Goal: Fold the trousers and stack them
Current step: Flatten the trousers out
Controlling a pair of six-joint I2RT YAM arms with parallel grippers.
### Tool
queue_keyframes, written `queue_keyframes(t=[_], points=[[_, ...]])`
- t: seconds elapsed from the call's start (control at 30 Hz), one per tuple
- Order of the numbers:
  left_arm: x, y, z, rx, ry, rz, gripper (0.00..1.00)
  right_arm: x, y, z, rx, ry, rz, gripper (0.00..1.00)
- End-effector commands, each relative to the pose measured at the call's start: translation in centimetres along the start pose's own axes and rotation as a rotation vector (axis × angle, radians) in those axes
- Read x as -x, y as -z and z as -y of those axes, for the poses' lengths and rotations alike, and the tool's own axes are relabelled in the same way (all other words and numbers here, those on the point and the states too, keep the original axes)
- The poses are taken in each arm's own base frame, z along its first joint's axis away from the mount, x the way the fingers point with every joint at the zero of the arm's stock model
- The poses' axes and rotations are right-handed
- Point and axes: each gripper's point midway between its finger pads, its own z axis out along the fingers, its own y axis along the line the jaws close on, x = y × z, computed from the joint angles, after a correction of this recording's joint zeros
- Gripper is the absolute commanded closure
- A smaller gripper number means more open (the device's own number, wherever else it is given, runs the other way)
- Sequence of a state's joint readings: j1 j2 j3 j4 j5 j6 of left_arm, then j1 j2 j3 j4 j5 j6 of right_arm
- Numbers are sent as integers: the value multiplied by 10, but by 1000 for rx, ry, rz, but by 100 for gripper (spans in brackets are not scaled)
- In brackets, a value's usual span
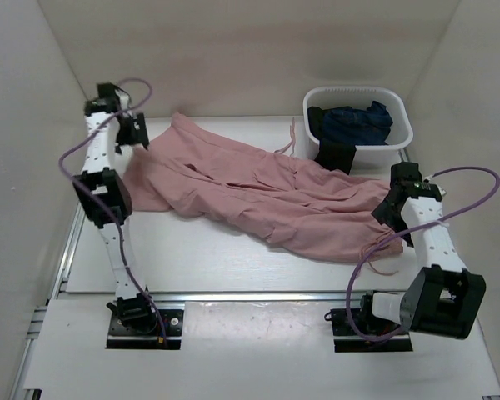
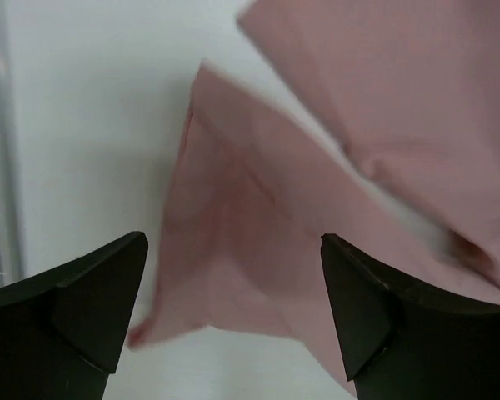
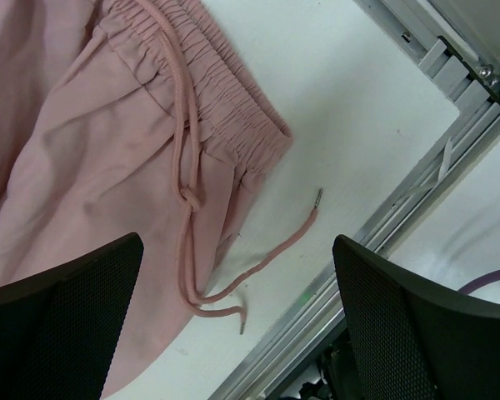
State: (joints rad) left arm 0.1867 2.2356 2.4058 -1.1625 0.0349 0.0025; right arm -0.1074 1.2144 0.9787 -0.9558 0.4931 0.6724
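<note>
One pair of pink trousers (image 1: 258,196) lies rumpled across the table (image 1: 233,267) between my two arms, with the leg ends below my left pincer (image 2: 233,239) and the gathered waist and its drawstring (image 3: 183,167) below my right pincer (image 3: 237,242). Both pincers hang released, jaws wide apart, gripping nothing. One white basket (image 1: 400,137) stands at the far right, holding one dark blue garment (image 1: 358,121), with one black cloth (image 1: 335,156) hanging at its near side, just beside the trousers.
</note>
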Motion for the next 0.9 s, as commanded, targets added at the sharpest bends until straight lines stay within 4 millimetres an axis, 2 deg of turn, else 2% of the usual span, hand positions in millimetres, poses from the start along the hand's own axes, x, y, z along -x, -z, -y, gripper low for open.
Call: queue_keyframes(t=[0.0, 0.07, 0.1, 0.17, 0.2, 0.27, 0.3, 0.33, 0.4, 0.43, 0.47, 0.53, 0.57, 0.63, 0.73, 0.77, 0.87], points=[[-53, -41, 6, 69, -41, -199, 1, 19, 8, -3, 1, 26, 23, 1], [-53, -43, 6, 69, -40, -179, 0, 21, 5, 6, -37, 5, 14, 1], [-59, -36, -1, 58, -20, -184, 0, 25, 5, 13, -48, -29, 18, 1], [-61, -27, -8, 49, 2, -171, 0, 15, 1, 23, -45, -74, -12, 1], [-56, -14, -23, 65, 27, -140, 0, 14, -1, 29, -54, -114, -22, 1], [-67, -9, -39, 66, 65, -151, 0, 9, -2, 35, -55, -146, -28, 1], [-64, 4, -55, 62, 105, -121, 0, 4, -6, 39, -64, -155, -34, 1], [-77, 5, -61, 56, 129, -148, 0, 1, -5, 38, -54, -165, -37, 1], [-84, 10, -76, 41, 174, -136, 0, -3, -7, 43, -63, -174, -43, 1], [-99, 13, -88, 35, 214, -153, 0, -9, -10, 47, -73, -179, -53, 1], [-107, 12, -90, 27, 229, -165, 0, -13, -14, 54, -93, -196, -67, 1], [-122, 4, -91, 18, 245, -196, 0, -21, -17, 66, -115, -217, -77, 1], [-143, -8, -91, 20, 253, -258, 0, -28, -28, 74, -133, -250, -99, 1], [-161, -27, -91, 13, 263, -323, 0, -35, -34, 77, -124, -260, -116, 1], [-162, -45, -87, -26, 271, -332, 0, -42, -50, 65, -71, -220, -148, 1], [-163, -57, -85, -49, 278, -344, 0, -39, -57, 48, 13, -213, -157, 1], [-168, -78, -78, -86, 279, -370, 0, -52, -68, 43, 20, -187, -238, 1]])
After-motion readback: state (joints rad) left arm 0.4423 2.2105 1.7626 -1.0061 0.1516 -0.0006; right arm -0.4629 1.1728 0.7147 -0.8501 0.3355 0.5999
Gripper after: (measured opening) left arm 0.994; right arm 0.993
